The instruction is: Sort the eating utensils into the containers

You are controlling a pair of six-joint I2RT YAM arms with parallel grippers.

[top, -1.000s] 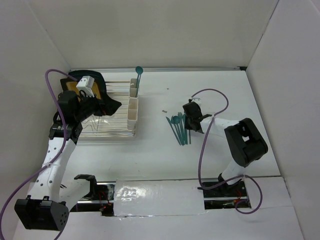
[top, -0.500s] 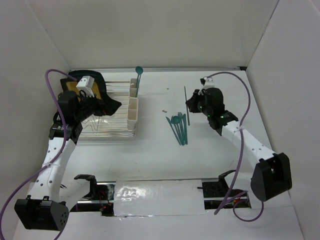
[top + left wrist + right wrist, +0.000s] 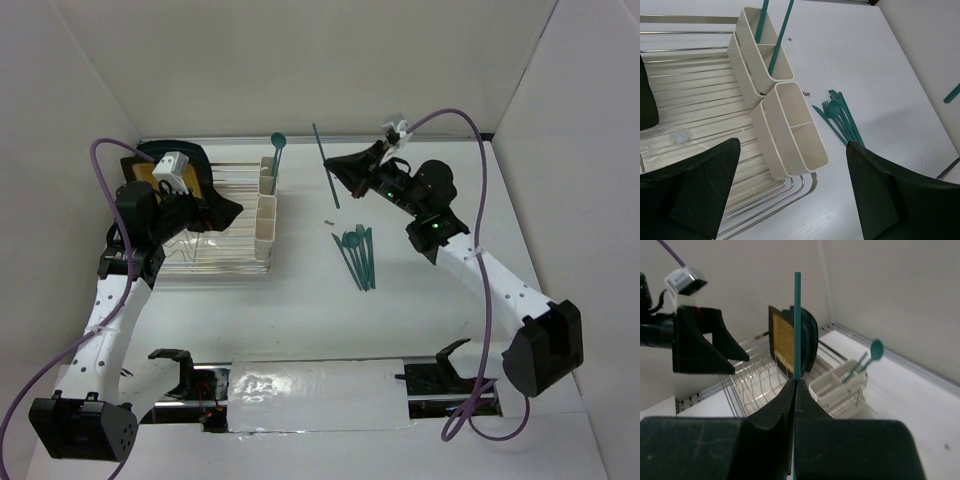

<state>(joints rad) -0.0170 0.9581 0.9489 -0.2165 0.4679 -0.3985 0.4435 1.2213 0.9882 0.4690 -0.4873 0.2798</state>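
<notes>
My right gripper [image 3: 338, 168] is shut on one slim teal utensil [image 3: 325, 165] and holds it high in the air, right of the cups. In the right wrist view [image 3: 794, 385] the utensil's handle [image 3: 797, 325] stands straight up from the closed jaws. Several more teal utensils [image 3: 358, 255] lie bundled on the table; they also show in the left wrist view [image 3: 840, 117]. The cream-white cups [image 3: 266, 225] stand in a row on the rack's right edge. The far cup [image 3: 765, 50] holds a spoon [image 3: 278, 142] and another utensil. My left gripper [image 3: 212, 212] is open and empty above the rack, left of the near cup [image 3: 795, 130].
A clear wire dish rack [image 3: 200, 262] sits at the left, with a dark plate with an orange centre [image 3: 150, 168] upright at its back. White walls close in the table on three sides. A small speck [image 3: 328, 221] lies near the utensil pile.
My right arm has risen from the utensil pile and swung up and left toward the cups, carrying one utensil. The left arm has not moved.
</notes>
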